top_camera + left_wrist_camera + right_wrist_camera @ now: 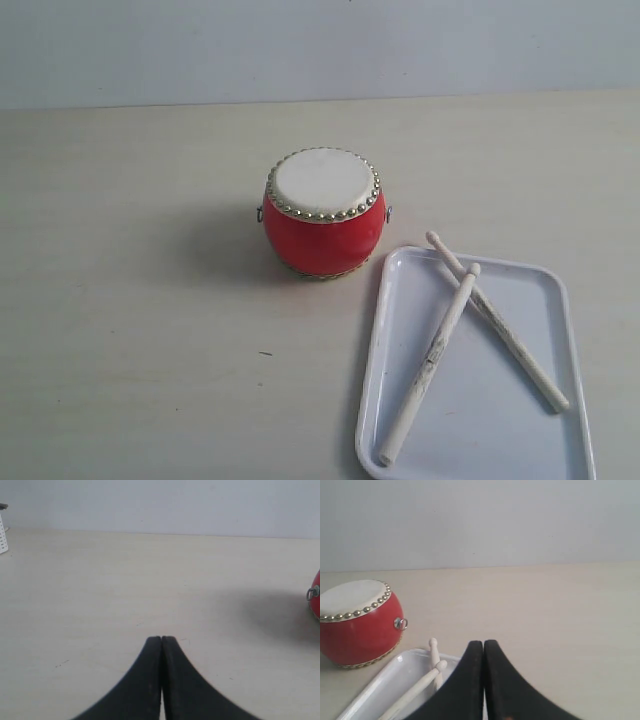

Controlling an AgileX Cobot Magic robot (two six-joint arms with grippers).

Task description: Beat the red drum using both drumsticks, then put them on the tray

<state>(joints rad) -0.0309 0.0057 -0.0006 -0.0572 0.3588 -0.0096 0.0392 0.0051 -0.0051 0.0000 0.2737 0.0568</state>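
The red drum (324, 213) stands upright mid-table, cream skin up, also seen in the right wrist view (359, 622); only its side ring and a sliver of red (315, 596) reach the left wrist view. Both drumsticks (432, 361) (500, 325) lie crossed on the white tray (400, 300) to the drum's right, one tip resting over the far rim. The right wrist view shows the sticks' tips (436, 667) and the tray's corner (385, 680). My left gripper (161, 639) is shut and empty above bare table. My right gripper (483, 643) is shut, empty, hanging over the tray. Neither gripper shows in the exterior view.
The pale wooden table (140, 330) runs back to a light wall. A white perforated object (2, 535) stands at the table's far edge in the left wrist view. The tray's near end runs past the exterior view's bottom edge.
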